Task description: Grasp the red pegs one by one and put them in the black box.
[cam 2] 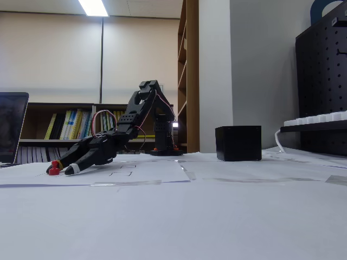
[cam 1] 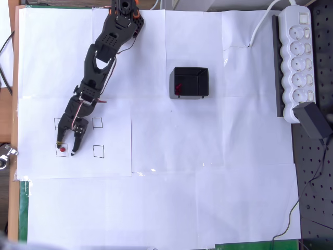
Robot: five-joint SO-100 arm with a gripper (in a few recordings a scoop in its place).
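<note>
In the overhead view the black two-finger gripper (cam 1: 67, 148) reaches down to the lower-left drawn square on the white paper-covered table (cam 1: 208, 182), its fingers spread apart on either side of a tiny dark-red round peg (cam 1: 62, 149) that sits inside that square; the jaws are open and not closed on it. The small square black plastic box (cam 1: 189, 82) stands well apart to the right, with something red lying inside (likely a peg (cam 1: 178, 87)). In the fixed view the gripper (cam 2: 60, 170) tips touch down beside the peg (cam 2: 54, 168), and the box (cam 2: 238, 143) stands far right
</note>
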